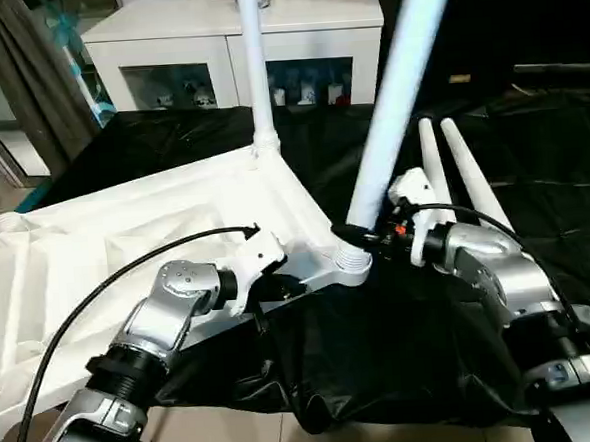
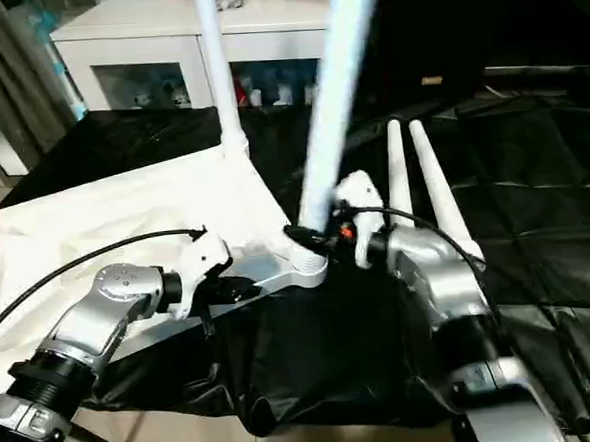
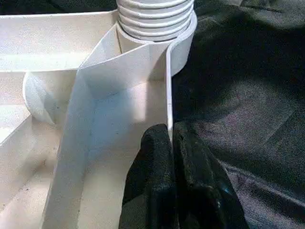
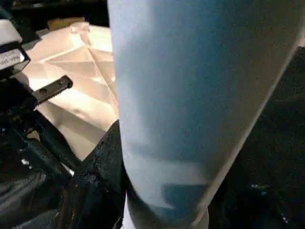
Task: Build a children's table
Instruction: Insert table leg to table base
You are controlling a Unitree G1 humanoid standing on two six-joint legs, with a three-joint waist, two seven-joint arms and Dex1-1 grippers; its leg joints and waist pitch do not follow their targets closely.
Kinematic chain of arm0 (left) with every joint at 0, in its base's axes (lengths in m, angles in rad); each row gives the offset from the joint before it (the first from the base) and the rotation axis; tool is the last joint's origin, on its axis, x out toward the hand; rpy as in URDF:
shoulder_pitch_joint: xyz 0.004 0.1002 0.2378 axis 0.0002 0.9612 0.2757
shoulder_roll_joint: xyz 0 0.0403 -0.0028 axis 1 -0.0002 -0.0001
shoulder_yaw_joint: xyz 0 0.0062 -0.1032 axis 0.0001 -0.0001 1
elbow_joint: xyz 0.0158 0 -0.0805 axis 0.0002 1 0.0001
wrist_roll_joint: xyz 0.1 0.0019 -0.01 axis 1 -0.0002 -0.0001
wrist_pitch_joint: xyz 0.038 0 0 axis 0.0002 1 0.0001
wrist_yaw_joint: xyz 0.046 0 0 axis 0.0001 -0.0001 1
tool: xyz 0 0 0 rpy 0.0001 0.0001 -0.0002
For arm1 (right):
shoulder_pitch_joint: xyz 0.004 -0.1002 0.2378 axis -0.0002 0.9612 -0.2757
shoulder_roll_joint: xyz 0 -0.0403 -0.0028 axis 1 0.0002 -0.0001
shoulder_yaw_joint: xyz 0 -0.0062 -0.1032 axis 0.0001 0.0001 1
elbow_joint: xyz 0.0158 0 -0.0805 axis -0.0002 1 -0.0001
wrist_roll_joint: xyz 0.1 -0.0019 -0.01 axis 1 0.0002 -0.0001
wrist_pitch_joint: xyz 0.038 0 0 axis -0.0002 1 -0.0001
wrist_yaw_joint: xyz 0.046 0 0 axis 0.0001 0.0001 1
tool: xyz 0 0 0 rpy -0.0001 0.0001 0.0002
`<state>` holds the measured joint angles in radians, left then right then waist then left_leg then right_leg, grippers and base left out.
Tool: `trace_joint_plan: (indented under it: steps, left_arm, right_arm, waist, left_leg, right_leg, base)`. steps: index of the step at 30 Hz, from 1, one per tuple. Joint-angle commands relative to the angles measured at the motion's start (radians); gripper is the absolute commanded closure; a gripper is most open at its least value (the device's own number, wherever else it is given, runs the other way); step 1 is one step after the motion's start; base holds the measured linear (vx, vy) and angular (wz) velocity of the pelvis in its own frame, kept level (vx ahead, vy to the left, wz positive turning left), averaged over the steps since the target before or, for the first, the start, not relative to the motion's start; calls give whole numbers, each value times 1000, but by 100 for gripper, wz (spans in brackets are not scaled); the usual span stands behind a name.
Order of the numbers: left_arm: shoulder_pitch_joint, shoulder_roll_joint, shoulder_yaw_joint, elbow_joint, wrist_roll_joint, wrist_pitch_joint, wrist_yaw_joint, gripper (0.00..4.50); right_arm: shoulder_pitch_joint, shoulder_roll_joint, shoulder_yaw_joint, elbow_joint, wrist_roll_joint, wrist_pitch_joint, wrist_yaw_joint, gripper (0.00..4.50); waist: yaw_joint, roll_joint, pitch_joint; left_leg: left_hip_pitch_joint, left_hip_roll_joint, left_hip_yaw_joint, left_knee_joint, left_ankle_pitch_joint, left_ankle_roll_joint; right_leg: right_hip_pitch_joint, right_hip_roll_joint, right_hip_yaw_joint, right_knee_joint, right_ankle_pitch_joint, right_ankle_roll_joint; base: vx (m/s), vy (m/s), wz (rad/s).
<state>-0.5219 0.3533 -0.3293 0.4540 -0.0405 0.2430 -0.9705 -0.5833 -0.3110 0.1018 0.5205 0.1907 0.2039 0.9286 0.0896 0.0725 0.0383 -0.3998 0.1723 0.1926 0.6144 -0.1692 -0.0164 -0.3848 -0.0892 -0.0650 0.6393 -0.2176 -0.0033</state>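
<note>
A: Where does your leg (image 1: 393, 100) stand?

B: Its foot sits in the near corner socket (image 1: 350, 263) of the upturned tabletop (image 1: 127, 251), but its long axis leans toward one o'clock, not plumb like the seated leg (image 1: 255, 68) at twelve.

A: And your grippers?

B: Your right gripper (image 1: 361, 232) is clamped round that leg just above the socket; your left gripper (image 3: 167, 157) pinches the tabletop's rim at nine o'clock from it (two spare legs (image 1: 457, 171) lie at two).
</note>
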Motion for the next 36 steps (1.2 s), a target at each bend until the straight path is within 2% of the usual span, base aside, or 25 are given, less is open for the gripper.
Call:
trace_joint_plan:
  steps: [1,4,5,7,15,19,26,32,35,36]
  left_arm:
    - [-20,3,4,-21,13,-13,3,450]
    - [-11,9,3,-32,12,-11,-5,450]
    - [-9,11,3,-35,12,-11,-7,450]
    - [-5,15,2,-40,10,-15,-13,450]
    - [7,32,-15,-79,-10,-48,-92,450]
    - [7,46,-27,-116,-29,-47,-153,450]
    - [-15,53,-15,-117,-32,-35,-166,450]
    - [-14,61,-10,-127,-32,-25,-170,450]
    - [-13,63,-10,-129,-32,-22,-171,450]
    - [-12,65,-10,-130,-31,-22,-172,450]
  right_arm:
    - [18,0,75,70,-55,24,28,262]
    - [3,-6,94,96,-66,20,58,262]
    - [0,-7,97,105,-66,20,71,262]
    - [-3,-13,102,121,-66,15,102,262]
    - [-9,-34,116,179,-61,-50,229,262]
    - [-11,-44,125,197,-66,-72,280,262]
    - [-14,-35,116,202,-65,-87,308,262]
    - [-12,-30,108,217,-72,-106,305,262]
    - [-10,-30,107,215,-71,-106,305,262]
    - [-8,-30,107,213,-71,-105,304,262]
  waist:
    - [-3,-16,-48]
    - [-3,-18,-47]
    - [-3,-21,-47]
    - [-2,-20,-50]
    - [4,-25,-57]
    - [6,-27,-58]
    - [5,-29,-54]
    - [4,-31,-55]
    - [3,-31,-54]
    - [4,-29,-54]
  left_leg:
    - [29,61,-39,-97,-377,-30]
    - [32,63,-39,-99,-393,-36]
    - [32,63,-38,-100,-393,-36]
    - [31,64,-38,-101,-371,-31]
    - [26,65,-28,-95,-266,18]
    - [28,67,-26,-93,-240,37]
    - [32,69,-27,-100,-293,7]
    - [31,68,-26,-100,-282,8]
    - [31,68,-27,-101,-292,7]
    - [32,68,-27,-101,-297,4]
  right_leg:
    - [17,-74,49,-103,-342,-179]
    - [13,-75,51,-106,-355,-173]
    - [15,-75,50,-106,-346,-175]
    - [17,-74,50,-103,-307,-180]
    - [28,-72,45,-91,-148,-229]
    - [29,-70,43,-87,-108,-248]
    - [26,-71,45,-91,-152,-248]
    - [28,-71,45,-89,-120,-255]
    - [28,-71,45,-91,-136,-254]
    - [28,-71,45,-92,-141,-253]
  base:
    - [0,0,0]
    - [0,0,0]
    - [0,0,0]
    - [0,0,0]
    - [0,0,0]
    - [0,0,0]
    - [0,0,0]
    - [0,0,0]
    - [0,0,0]
    - [0,0,0]
